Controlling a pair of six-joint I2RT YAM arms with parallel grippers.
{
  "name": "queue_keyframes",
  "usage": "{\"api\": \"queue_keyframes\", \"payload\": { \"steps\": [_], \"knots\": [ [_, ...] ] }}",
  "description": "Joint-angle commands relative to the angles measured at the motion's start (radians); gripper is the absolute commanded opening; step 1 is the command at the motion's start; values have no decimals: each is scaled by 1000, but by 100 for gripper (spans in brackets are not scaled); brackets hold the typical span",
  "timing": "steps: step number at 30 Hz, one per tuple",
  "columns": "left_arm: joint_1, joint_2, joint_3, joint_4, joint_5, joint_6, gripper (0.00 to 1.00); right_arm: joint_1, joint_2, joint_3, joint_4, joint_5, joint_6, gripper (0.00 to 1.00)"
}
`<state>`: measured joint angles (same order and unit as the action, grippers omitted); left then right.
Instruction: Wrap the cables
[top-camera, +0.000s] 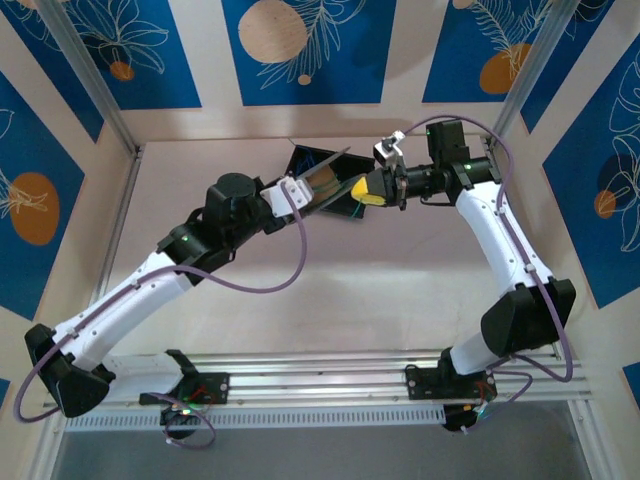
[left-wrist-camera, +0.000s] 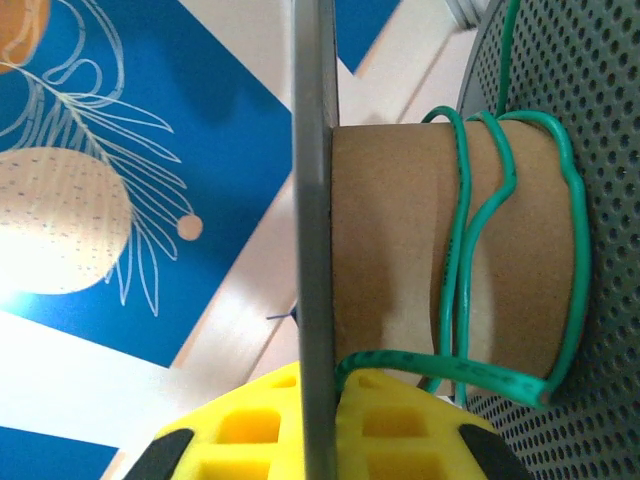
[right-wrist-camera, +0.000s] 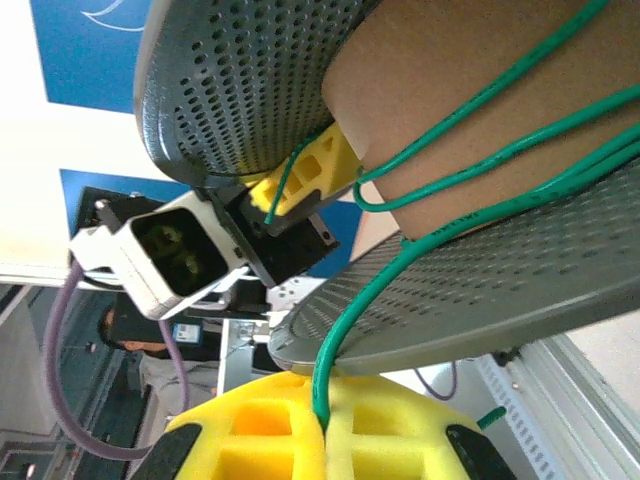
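The left end effector (left-wrist-camera: 320, 445) gripped the spool (left-wrist-camera: 385, 240) by its flange. The right end effector (right-wrist-camera: 325, 445) pinched the green cable (right-wrist-camera: 333, 355), which ran up to the core. The turns lay loose there, so I judged any slack could let them slip off.

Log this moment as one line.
left pincer: shut on spool flange | right pincer: shut on green cable | wrap: few loose turns on core

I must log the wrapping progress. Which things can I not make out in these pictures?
Top view: the windings on the spool are too small to count.
Left wrist: turns of the green cable behind the spool are hidden by it.
Right wrist: the cable beyond the right end effector is cut off by the bottom edge.
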<state>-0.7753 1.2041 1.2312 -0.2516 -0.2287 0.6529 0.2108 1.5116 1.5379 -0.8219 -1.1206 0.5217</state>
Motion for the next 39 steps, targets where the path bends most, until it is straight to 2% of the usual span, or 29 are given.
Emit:
{"api": "queue_keyframes", "payload": {
  "steps": [1,4,6,9,10,11,14,16,17,21,26,28,29,30,31,32,33,35,37,39],
  "knots": [
    [-14,22,-27,-47,-32,81,0,94,15,29,-189,-4,-239,0],
    [-33,14,-71,-6,-99,146,0,184,41,2,-227,11,-292,0],
    [-44,8,-95,21,-128,177,0,210,57,-15,-256,42,-323,0],
    [-67,-5,-125,68,-169,221,0,183,40,-61,-252,67,-338,0],
    [-75,-12,-139,83,-183,235,0,154,19,-97,-197,21,-306,0],
    [-82,-20,-155,106,-192,246,0,122,-11,-156,-79,-63,-219,0],
    [-96,-33,-176,131,-198,255,0,71,-97,-354,452,-154,197,0],
    [-115,-34,-188,150,-210,271,0,79,-116,-416,676,-179,378,0],
    [-125,-35,-197,161,-220,285,0,84,-116,-422,722,-191,421,0],
    [-167,-37,-252,246,-277,360,0,68,-120,-349,553,-188,340,0],
    [-209,-42,-326,378,-333,452,0,4,-149,-329,508,-158,411,0],
    [-212,-43,-351,429,-344,474,0,-20,-173,-375,613,-149,524,0],
    [-212,-41,-360,451,-349,486,0,-26,-189,-386,605,-117,528,1],
    [-212,-39,-369,474,-356,499,0,-28,-203,-367,506,-68,442,1],
    [-212,-37,-376,489,-357,512,0,-24,-211,-324,301,19,308,1],
    [-212,-34,-379,501,-359,519,0,-14,-212,-296,170,107,223,1],
    [-212,-33,-382,510,-358,523,0,-7,-214,-302,133,140,208,1],
    [-212,-24,-382,519,-359,529,0,-14,-223,-365,198,159,325,7],
    [-214,-15,-384,527,-358,533,0,-17,-241,-454,351,129,446,9],
    [-217,-6,-389,529,-356,536,0,-10,-227,-529,559,6,538,6]
  ]
}}
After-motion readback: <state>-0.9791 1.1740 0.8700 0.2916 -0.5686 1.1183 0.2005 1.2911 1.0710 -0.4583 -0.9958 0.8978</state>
